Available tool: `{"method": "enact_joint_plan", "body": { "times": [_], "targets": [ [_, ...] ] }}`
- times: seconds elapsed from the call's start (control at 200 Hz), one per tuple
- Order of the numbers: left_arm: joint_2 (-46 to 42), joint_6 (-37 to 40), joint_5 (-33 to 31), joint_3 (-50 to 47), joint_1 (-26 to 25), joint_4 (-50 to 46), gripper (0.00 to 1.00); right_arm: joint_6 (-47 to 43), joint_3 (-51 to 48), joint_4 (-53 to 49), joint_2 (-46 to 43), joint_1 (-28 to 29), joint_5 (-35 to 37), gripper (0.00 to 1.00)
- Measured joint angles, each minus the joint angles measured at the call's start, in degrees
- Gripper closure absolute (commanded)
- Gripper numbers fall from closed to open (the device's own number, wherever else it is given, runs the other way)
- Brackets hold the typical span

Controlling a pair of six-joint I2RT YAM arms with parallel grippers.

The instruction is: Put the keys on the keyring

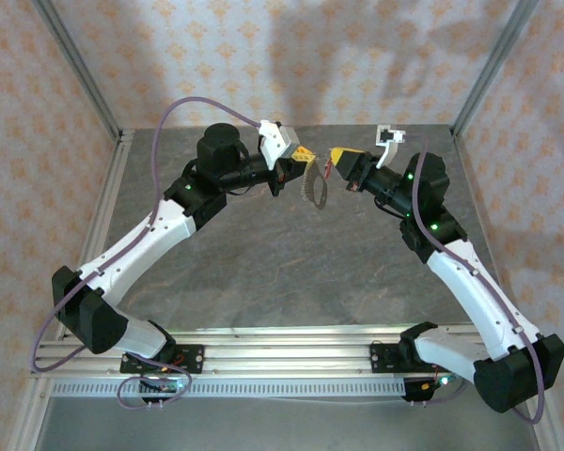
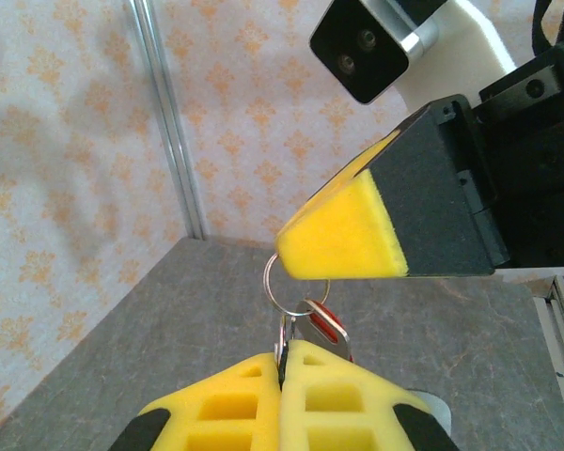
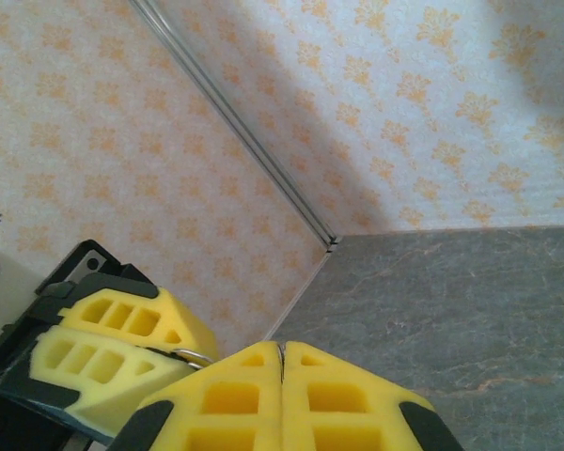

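Observation:
Both grippers meet in mid-air above the back of the table. My left gripper is shut, pinching a thin silvery loop that links into the round wire of the keyring. A small key with a red head hangs on that wire, right next to my left fingers. My right gripper is shut too; its yellow fingertip covers the ring's top, and a sliver of metal shows in its seam. A flat grey piece with an oval hole dangles below my left gripper.
Grey marbled table lies below, bounded by patterned walls and aluminium corner posts. The right arm's wrist camera housing sits close above the ring. A metal rail runs along the near edge.

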Motion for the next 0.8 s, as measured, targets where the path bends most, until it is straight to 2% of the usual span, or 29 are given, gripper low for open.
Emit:
{"method": "enact_joint_plan", "body": {
  "times": [0.796],
  "targets": [
    [0.5,-0.9,-0.2,0.0,0.0,0.2,1.00,0.4,1.6,2.2,-0.1,2.0,-1.2,1.00]
  ]
}}
